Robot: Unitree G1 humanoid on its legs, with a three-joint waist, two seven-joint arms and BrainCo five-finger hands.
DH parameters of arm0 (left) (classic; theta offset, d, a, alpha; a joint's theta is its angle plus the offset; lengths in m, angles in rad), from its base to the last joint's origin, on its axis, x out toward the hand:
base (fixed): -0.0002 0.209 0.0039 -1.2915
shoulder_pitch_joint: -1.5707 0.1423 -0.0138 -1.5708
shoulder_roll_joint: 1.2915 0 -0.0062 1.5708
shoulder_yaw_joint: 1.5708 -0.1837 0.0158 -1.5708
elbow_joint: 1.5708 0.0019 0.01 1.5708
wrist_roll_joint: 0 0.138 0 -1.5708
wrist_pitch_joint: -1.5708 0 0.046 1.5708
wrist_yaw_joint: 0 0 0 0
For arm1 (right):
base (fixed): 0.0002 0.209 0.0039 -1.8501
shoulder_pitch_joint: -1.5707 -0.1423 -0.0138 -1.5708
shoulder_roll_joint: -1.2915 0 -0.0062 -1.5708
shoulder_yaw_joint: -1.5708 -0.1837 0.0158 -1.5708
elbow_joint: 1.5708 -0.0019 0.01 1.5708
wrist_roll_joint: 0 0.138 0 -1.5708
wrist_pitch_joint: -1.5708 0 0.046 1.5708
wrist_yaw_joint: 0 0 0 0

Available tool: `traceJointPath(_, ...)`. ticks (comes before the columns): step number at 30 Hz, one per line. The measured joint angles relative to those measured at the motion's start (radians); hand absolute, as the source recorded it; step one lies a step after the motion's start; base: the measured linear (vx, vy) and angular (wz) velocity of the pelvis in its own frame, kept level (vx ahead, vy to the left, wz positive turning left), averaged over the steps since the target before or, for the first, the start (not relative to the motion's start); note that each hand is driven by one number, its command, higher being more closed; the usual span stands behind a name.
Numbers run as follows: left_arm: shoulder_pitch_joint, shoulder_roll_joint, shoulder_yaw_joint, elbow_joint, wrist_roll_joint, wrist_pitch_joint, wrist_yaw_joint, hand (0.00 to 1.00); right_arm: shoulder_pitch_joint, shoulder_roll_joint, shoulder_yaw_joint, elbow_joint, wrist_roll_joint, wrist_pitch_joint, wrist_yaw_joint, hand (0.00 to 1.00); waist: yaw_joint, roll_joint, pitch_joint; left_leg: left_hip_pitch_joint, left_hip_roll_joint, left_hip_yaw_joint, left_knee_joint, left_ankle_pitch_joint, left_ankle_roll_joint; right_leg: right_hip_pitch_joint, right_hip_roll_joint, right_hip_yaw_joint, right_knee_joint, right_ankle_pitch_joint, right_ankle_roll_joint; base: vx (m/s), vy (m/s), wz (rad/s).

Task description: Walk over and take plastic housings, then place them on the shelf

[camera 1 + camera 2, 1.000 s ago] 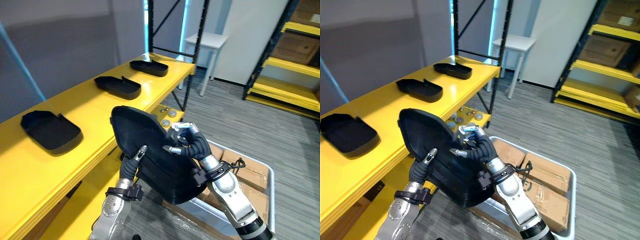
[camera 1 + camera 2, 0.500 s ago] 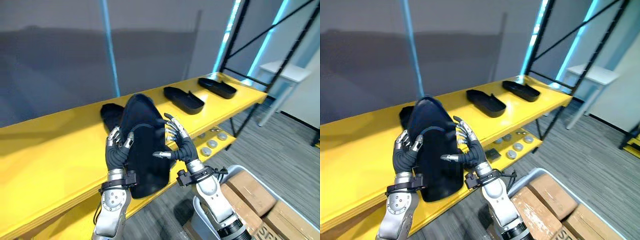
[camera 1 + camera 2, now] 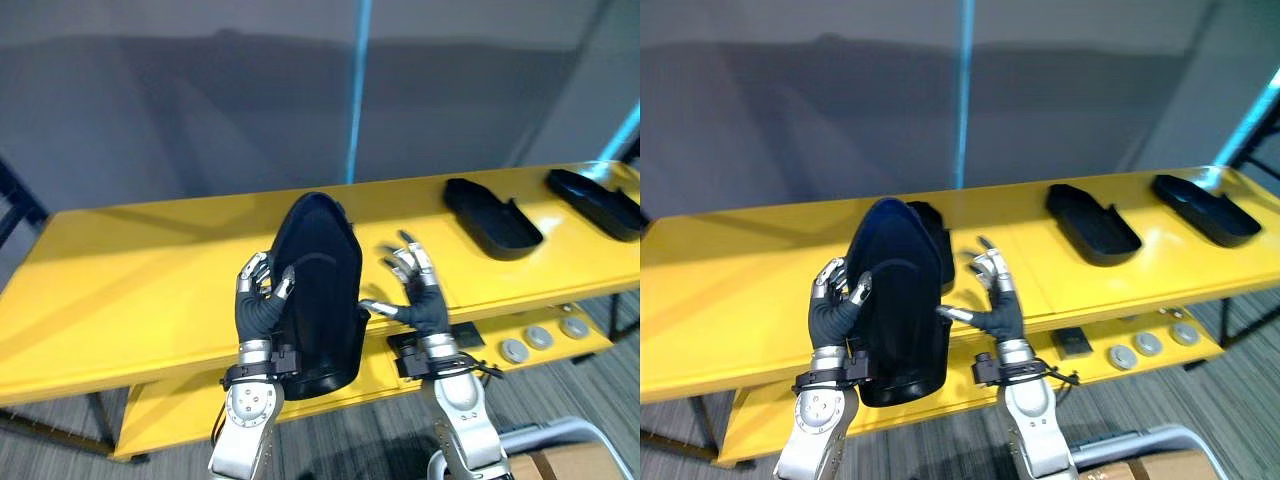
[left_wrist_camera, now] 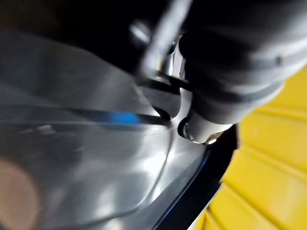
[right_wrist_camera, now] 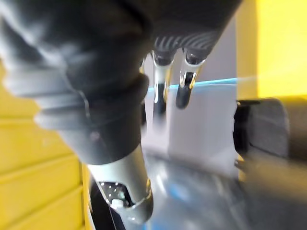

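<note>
While left hand (image 3: 258, 310) fingers clasp the housing (image 3: 322, 262), right hand (image 3: 420, 303) fingers splayed beside it

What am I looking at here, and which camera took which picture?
These are a humanoid robot's two hands. The wide pictures come from twin cameras on its head; the close-ups come from a camera on each wrist. The left hand grips a black plastic housing, held upright over the front edge of a yellow shelf. The right hand is open beside it, fingers spread. Other housings lie flat to the right: a nearer housing and a farther housing. Metal discs sit below.
</note>
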Motion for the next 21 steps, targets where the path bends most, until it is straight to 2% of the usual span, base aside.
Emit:
traceJointPath(1,0.006,-0.004,-0.001,0.001,0.0,0.0,-0.006,1.0,0.021,0.0,-0.01,-0.014,0.0,0.0,-0.004,0.0,0.0,0.009,-0.006,0.01,0.016,-0.004,0.0,0.046,0.002,0.014,0.004,-0.008,0.003,-0.01,0.011,0.1,0.014,0.84)
traceJointPath(2,0.021,-0.001,0.0,0.002,0.0,0.0,-0.013,1.0,0.052,0.008,-0.029,-0.036,-0.001,-0.003,-0.006,0.0,-0.003,-0.002,-0.015,0.032,-0.001,-0.037,-0.024,0.056,-0.001,0.036,-0.011,-0.009,0.005,-0.034,0.023,0.12,0.082,0.6)
traceJointPath(4,0.032,0.009,0.013,-0.001,0.0,0.0,-0.017,1.0,0.066,0.03,-0.048,-0.067,0.0,-0.016,-0.006,0.0,-0.002,-0.001,-0.017,0.048,-0.024,-0.05,-0.065,0.069,0.015,0.036,-0.027,-0.004,0.014,-0.041,0.027,0.08,0.119,0.37)
traceJointPath(6,0.056,0.015,0.066,-0.008,0.0,0.001,-0.024,1.0,0.069,0.063,-0.072,-0.098,0.026,-0.019,0.014,0.0,0.0,-0.001,-0.018,0.078,-0.053,-0.043,-0.124,0.087,0.025,0.037,-0.051,0.004,0.015,-0.055,0.046,0.01,0.118,0.02)
traceJointPath(13,0.089,0.027,0.253,-0.072,0.001,0.001,-0.014,1.0,0.144,0.115,-0.175,-0.172,0.286,-0.066,0.055,0.0,-0.014,0.0,-0.017,0.097,-0.066,-0.019,-0.128,0.085,0.027,0.044,-0.065,0.035,-0.003,-0.059,0.053,-0.07,0.041,-0.1)
traceJointPath(21,0.129,0.024,0.338,-0.103,-0.021,-0.001,-0.007,1.0,0.19,0.12,-0.2,-0.163,0.285,-0.066,0.056,0.0,-0.023,0.013,-0.025,0.096,-0.051,0.0,-0.129,0.087,0.028,0.039,-0.051,0.056,-0.02,-0.044,0.061,-0.03,-0.012,-0.08)
